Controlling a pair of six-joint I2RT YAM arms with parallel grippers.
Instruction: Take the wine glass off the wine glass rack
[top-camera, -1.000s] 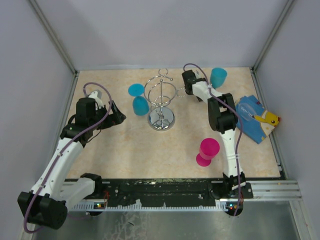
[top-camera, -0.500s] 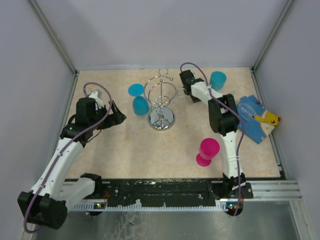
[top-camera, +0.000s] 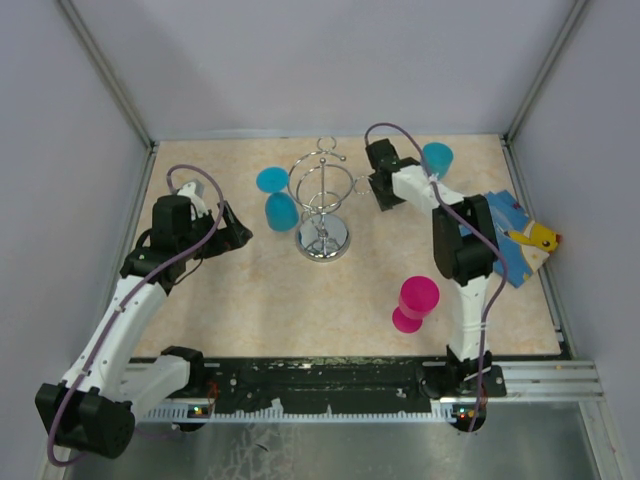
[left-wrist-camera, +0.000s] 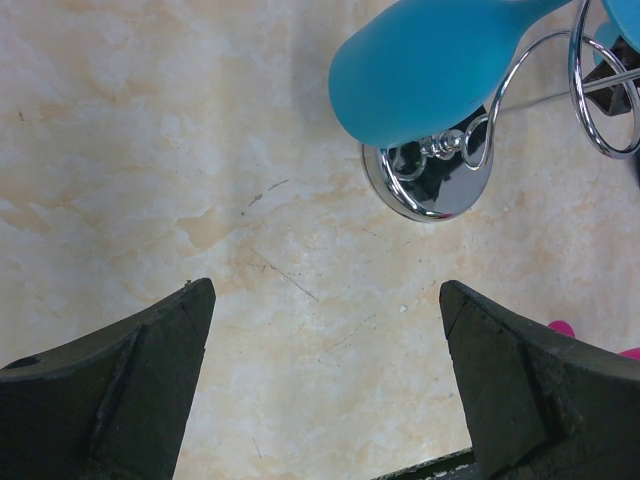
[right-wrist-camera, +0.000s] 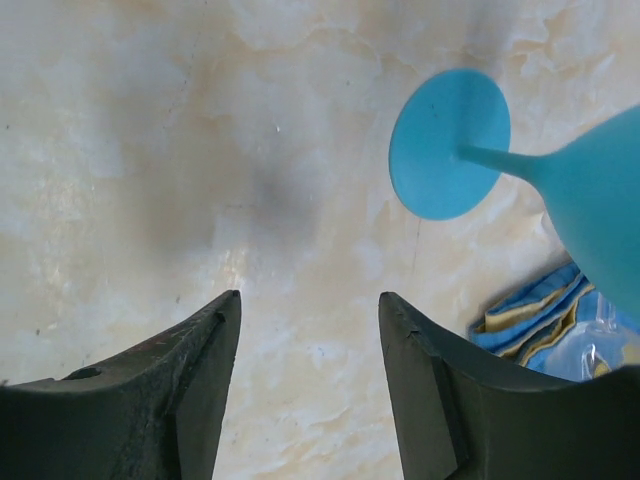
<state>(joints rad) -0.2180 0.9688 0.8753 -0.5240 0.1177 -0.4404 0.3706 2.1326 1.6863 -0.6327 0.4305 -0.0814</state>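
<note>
The chrome wine glass rack (top-camera: 322, 200) stands mid-table on its round mirror base (left-wrist-camera: 428, 187). A blue wine glass (top-camera: 279, 207) hangs upside down from a loop arm on its left; its bowl (left-wrist-camera: 430, 70) fills the top of the left wrist view. My left gripper (top-camera: 236, 229) sits left of it, wide open and empty (left-wrist-camera: 325, 295). A second blue wine glass (top-camera: 436, 157) stands upright on the table at the back right, with its foot (right-wrist-camera: 450, 143) flat on the surface. My right gripper (top-camera: 384, 190) hovers just left of it, open, nothing between its fingers (right-wrist-camera: 310, 305).
A pink wine glass (top-camera: 413, 303) stands on the table at the front right. A blue striped cloth with a yellow toy (top-camera: 512, 238) lies by the right wall and shows in the right wrist view (right-wrist-camera: 530, 320). Walls enclose the table on three sides.
My right gripper's jaws have widened and the right arm's elbow has swung right and nearer. The back-right blue glass stays standing. The left arm has not moved.
</note>
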